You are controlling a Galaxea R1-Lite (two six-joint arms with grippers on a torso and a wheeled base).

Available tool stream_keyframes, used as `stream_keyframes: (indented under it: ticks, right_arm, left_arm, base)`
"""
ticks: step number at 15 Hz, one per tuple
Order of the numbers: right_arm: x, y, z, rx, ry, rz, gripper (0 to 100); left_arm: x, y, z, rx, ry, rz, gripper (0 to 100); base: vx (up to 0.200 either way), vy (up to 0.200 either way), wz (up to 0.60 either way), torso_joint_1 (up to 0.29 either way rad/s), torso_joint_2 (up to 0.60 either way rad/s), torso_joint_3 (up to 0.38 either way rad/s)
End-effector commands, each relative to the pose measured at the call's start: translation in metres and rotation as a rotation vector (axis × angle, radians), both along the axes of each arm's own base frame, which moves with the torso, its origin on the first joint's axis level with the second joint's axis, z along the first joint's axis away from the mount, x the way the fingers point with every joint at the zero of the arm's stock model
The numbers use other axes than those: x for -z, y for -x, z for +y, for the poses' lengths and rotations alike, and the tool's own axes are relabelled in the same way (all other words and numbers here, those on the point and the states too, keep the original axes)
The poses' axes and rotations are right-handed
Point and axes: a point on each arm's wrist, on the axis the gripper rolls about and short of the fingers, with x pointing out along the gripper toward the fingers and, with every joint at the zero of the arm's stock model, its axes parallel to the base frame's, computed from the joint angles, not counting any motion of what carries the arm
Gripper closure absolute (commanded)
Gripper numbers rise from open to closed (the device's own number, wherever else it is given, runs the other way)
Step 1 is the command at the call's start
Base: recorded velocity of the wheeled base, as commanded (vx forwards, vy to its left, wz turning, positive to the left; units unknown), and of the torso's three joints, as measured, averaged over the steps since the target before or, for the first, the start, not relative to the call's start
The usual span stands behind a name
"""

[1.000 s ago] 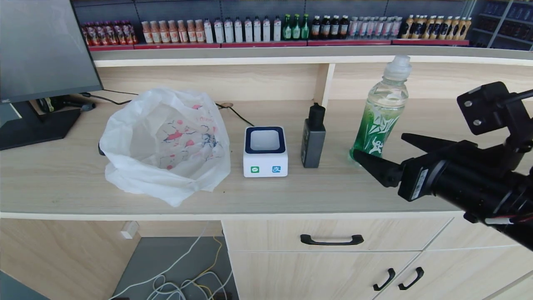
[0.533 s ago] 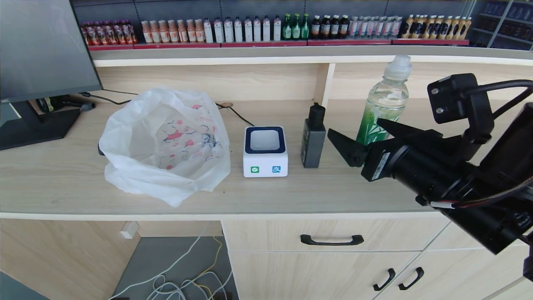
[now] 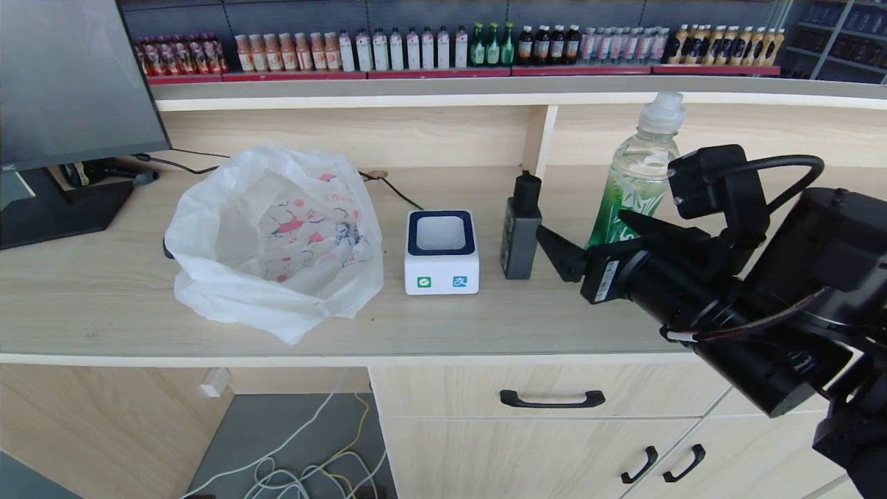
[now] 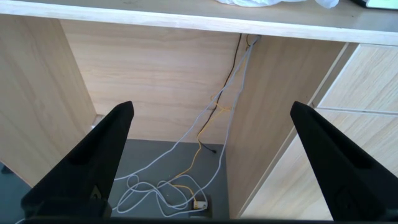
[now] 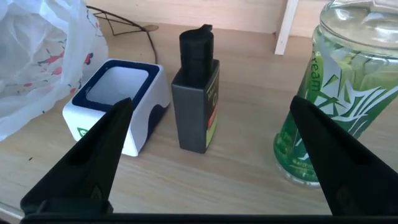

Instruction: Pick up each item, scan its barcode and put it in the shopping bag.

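Note:
A tall clear bottle with a green label [image 3: 637, 187] [image 5: 339, 106] stands on the counter at the right. Left of it is a dark grey bottle with a black cap [image 3: 521, 232] [image 5: 198, 93], then a white scanner box with a blue rim [image 3: 441, 253] [image 5: 118, 102]. The white plastic shopping bag [image 3: 274, 239] [image 5: 37, 56] lies open further left. My right gripper [image 3: 592, 232] [image 5: 211, 102] is open and hovers low in front of the two bottles, touching neither. My left gripper [image 4: 211, 106] is open in front of the counter's edge, holding nothing.
A monitor [image 3: 69, 83] on a black stand fills the counter's left end. A raised wooden back ledge with a divider [image 3: 539, 135] runs behind the items. Drawers [image 3: 552, 398] are under the counter, and loose cables [image 4: 205, 137] hang in the gap below.
My right arm has swung left along the counter's front, from right of the green bottle to in front of both bottles. The items and the bag have stayed put.

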Motion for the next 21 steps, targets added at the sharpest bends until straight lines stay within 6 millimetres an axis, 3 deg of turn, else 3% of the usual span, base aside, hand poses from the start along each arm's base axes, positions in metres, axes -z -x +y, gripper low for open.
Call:
stream_keyframes:
  ticks: [1, 4, 9, 13, 17, 21]
  right_arm:
    - [-0.002, -0.018, 0.015, 0.022, -0.009, -0.012, 0]
    - [0.008, -0.02, 0.035, -0.004, 0.01, 0.013, 0]
    - [0.026, -0.043, 0.057, -0.007, -0.021, -0.042, 0]
    - [0.035, -0.049, 0.061, 0.003, -0.003, -0.031, 0]
    - [0.038, -0.07, 0.07, 0.102, -0.066, -0.081, 0]
    - [0.045, -0.085, 0.059, 0.166, -0.066, -0.085, 0]
  left_arm:
    - [0.0, 0.0, 0.0, 0.0, 0.0, 0.0, 0]
    - [0.0, 0.0, 0.0, 0.0, 0.0, 0.0, 0]
    - [0.0, 0.0, 0.0, 0.0, 0.0, 0.0, 0]
    - [0.0, 0.0, 0.0, 0.002, 0.0, 0.0, 0]
    - [0.0, 0.0, 0.0, 0.0, 0.0, 0.0, 0]
    - [0.0, 0.0, 0.0, 0.0, 0.0, 0.0, 0]
  base:
    - [0.0, 0.0, 0.0, 0.0, 0.0, 0.0]
    - [0.0, 0.0, 0.0, 0.0, 0.0, 0.0]
    - [0.0, 0.0, 0.0, 0.0, 0.0, 0.0]
    - [0.0, 0.0, 0.0, 0.0, 0.0, 0.0]
    - [0.0, 0.0, 0.0, 0.0, 0.0, 0.0]
    - [0.0, 0.0, 0.0, 0.0, 0.0, 0.0]
